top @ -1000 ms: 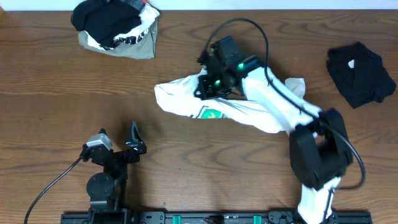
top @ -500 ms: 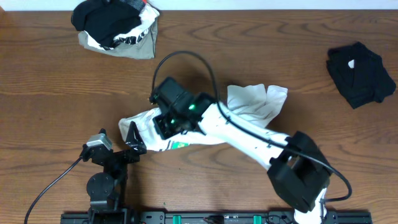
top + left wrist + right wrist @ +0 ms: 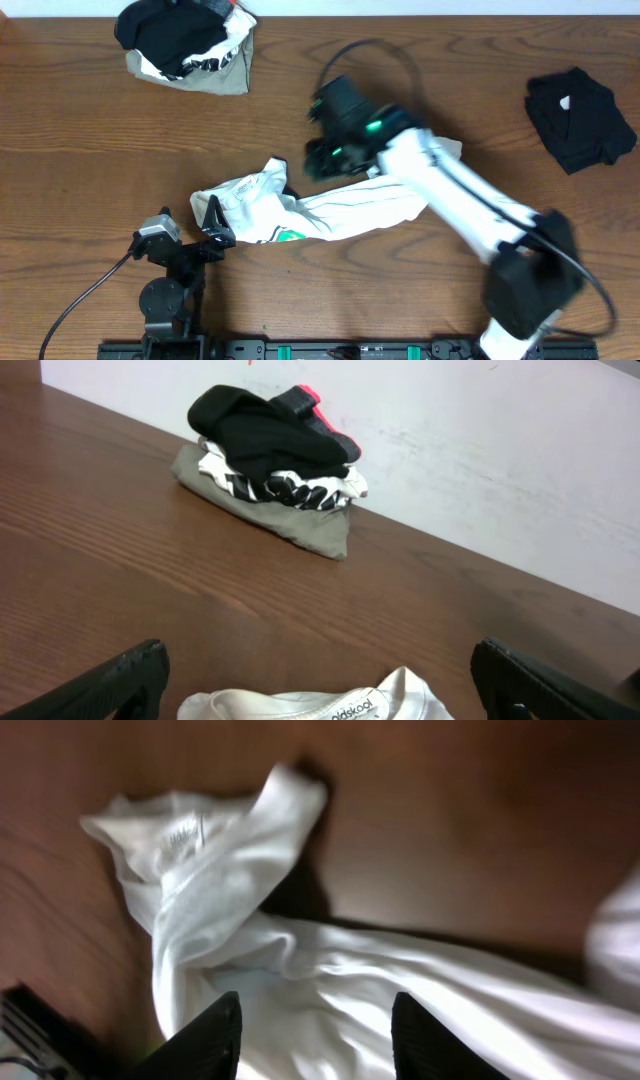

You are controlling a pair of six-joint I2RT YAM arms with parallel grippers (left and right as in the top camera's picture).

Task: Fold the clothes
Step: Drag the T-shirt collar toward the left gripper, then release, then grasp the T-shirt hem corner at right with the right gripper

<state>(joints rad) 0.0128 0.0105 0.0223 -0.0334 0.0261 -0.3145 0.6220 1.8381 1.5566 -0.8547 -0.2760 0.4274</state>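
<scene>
T-shirt (image 3: pixel 350 208) dropped, stretched leftward; R claw (image 3: pixel 318 1035) opened.

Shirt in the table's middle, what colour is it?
The shirt is white; overhead shows it best.

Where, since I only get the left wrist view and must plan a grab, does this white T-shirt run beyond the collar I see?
Observer: The white T-shirt lies crumpled in a long band, from the left gripper toward the right side of the table.
Operator: Is the other arm holding it?
Observer: No; the right gripper hangs open above it, gripping nothing.
Operator: Anything else out there?
Observer: A black garment lies apart at the far right.
</scene>
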